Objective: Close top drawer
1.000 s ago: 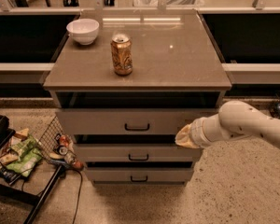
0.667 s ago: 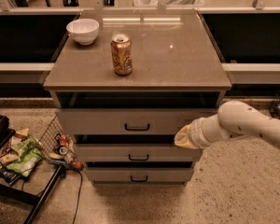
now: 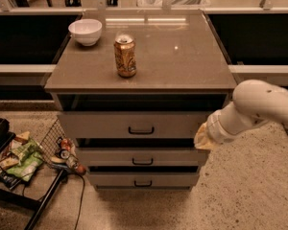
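The top drawer (image 3: 110, 124) is the widest grey front under the cabinet top. It has a small black loop handle (image 3: 141, 130). It stands pulled out a little, with a dark gap above its front panel. My gripper (image 3: 203, 139) is the yellowish tip of the white arm (image 3: 259, 104). It sits at the right end of the top drawer's front, level with its lower edge and close to or touching it. Two narrower drawer fronts (image 3: 142, 157) (image 3: 143, 179) lie below.
A brown soda can (image 3: 125, 56) and a white bowl (image 3: 85, 31) stand on the cabinet top (image 3: 182, 56). A wire basket of snack bags and cans (image 3: 24, 157) is on the floor at the left. A counter runs along the back.
My arm and gripper have shifted slightly to the right along the top drawer's front. The drawer looks open by about the same amount.
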Controlling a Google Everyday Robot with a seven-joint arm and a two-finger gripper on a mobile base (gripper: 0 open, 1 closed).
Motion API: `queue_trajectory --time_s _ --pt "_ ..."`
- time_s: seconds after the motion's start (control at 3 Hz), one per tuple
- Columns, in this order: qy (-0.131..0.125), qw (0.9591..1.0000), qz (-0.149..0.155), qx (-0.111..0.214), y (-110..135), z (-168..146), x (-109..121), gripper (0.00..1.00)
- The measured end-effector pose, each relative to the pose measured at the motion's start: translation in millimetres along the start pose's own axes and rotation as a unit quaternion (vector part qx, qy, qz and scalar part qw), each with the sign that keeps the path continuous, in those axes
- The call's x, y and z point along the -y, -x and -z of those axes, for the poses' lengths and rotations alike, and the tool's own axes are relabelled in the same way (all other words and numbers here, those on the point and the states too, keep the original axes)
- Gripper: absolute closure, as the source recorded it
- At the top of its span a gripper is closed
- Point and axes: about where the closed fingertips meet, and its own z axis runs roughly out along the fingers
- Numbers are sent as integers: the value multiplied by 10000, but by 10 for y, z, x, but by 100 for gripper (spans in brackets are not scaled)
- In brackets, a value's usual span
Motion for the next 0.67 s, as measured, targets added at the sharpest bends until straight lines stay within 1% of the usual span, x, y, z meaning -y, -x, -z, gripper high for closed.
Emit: queue_trajectory --time_s 0.33,0.67 --pt "335 9955 -223 -854 -440 592 -76 100" --pt "554 9768 -1391 -1533 -1042 1293 -644 100"
